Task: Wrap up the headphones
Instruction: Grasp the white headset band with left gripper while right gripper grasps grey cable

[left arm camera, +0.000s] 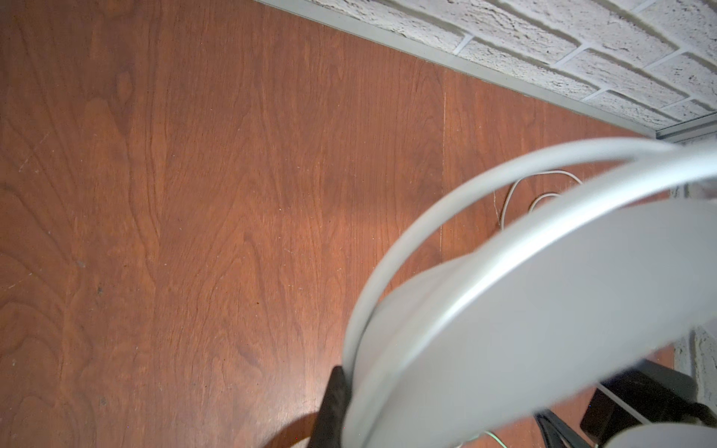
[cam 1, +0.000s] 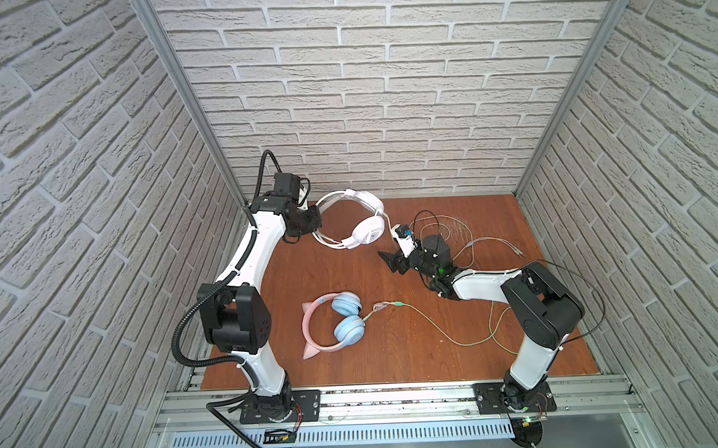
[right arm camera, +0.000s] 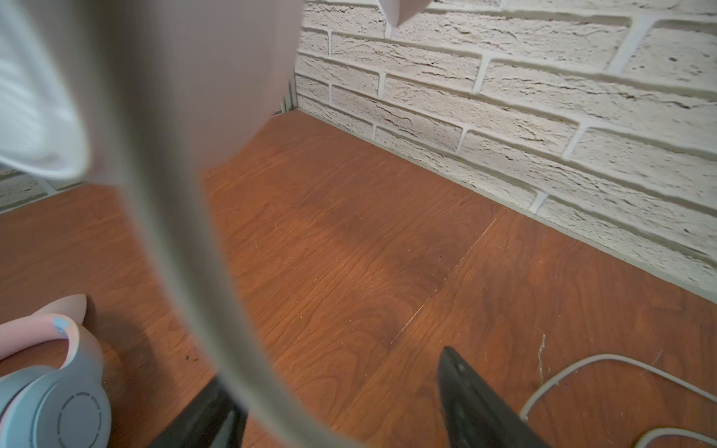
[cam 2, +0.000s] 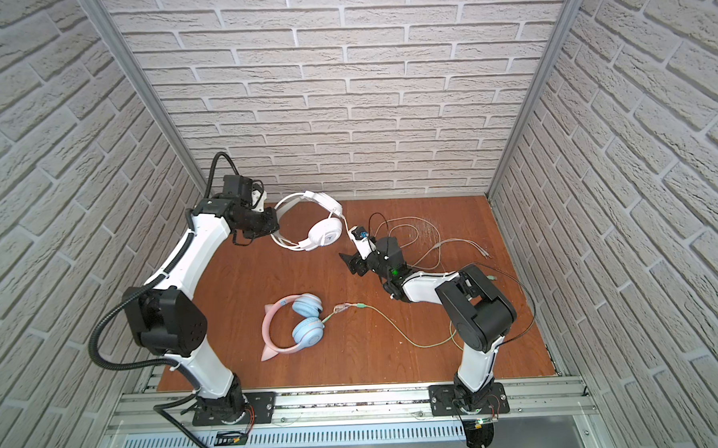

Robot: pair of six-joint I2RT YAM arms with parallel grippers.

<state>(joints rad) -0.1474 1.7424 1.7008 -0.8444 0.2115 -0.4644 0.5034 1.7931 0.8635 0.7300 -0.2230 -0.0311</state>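
Observation:
The white headphones hang above the back of the table. My left gripper is shut on their headband; one black finger shows beside it in the left wrist view. Their pale cable drops from the earcup and runs blurred between the fingers of my right gripper, close to one finger. That gripper is open, just right of the earcup. The pink and blue headphones lie flat at the front middle.
The white cable's loose loops lie at the back right behind my right wrist, with the plug ends further right. The greenish cable trails across the wooden table to the right arm's base. Brick walls enclose three sides.

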